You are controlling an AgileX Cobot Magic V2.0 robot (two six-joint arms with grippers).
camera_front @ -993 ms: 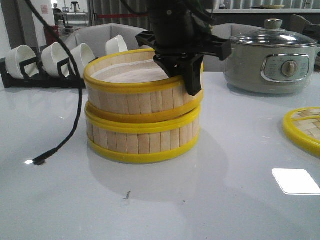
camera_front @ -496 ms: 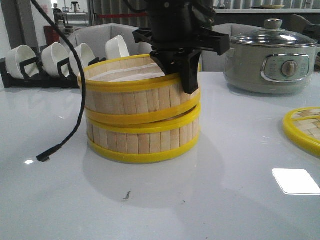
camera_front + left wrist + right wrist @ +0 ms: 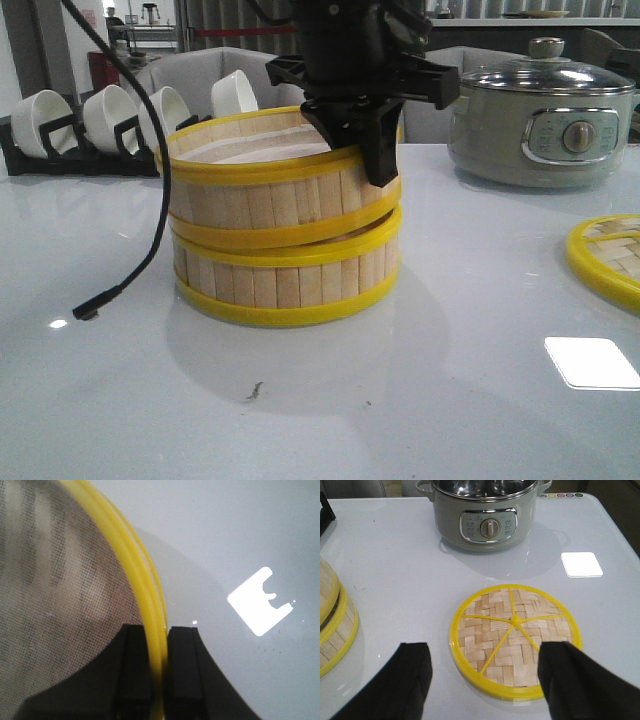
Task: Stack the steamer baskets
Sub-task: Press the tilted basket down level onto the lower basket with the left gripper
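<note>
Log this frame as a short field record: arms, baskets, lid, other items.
left gripper: fingers clamped on the yellow rim of the upper steamer basket, one inside, one outside
right gripper: open, holding nothing, hovering above the woven lid
upper steamer basket: resting on the lower steamer basket, slightly tilted, not squarely seated
woven lid: flat on the table, apart from the stack, on the robot's right
electric pot: behind the lid, glass lid on
cups: white, in a black rack at back left
cable: hangs left of the stack
</note>
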